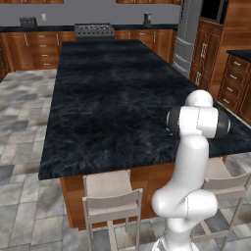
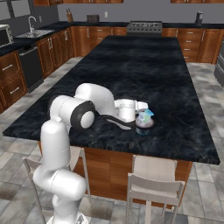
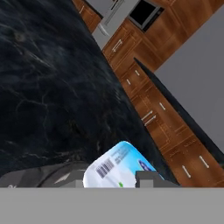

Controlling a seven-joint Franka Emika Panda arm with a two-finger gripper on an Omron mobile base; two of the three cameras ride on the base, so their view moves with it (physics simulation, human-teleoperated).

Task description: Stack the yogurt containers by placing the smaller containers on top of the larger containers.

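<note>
The jaws (image 2: 144, 117) sit at the small yogurt container (image 3: 124, 168), a squarish white tub with a light-blue top, seen in the hand view between the two dark fingertips (image 3: 151, 179); whether they press on it or merely flank it cannot be told. In the right base view the same tub (image 2: 145, 116) rides tilted above a larger round container (image 2: 144, 124) that stands on the dark marbled desk (image 2: 144, 65), though contact between the two is not clear.

The pair lies close to the near edge of the desk, toward its right half, with only a narrow strip of stone between the round container and the drop to the stools (image 2: 155, 179). The white arm (image 2: 83, 111) reaches in low from the left, its forearm lying along the desk's near margin.

Beyond the containers the desk runs far and wide, a long bare stretch of black stone toward the range (image 2: 144, 27) on the back wall. In the left base view the arm's elbow (image 1: 198, 121) stands in front of the desk's near right corner, and wooden cabinets (image 1: 235, 83) line the aisle on the right, with tiled floor (image 1: 24, 147) open on the left.
</note>
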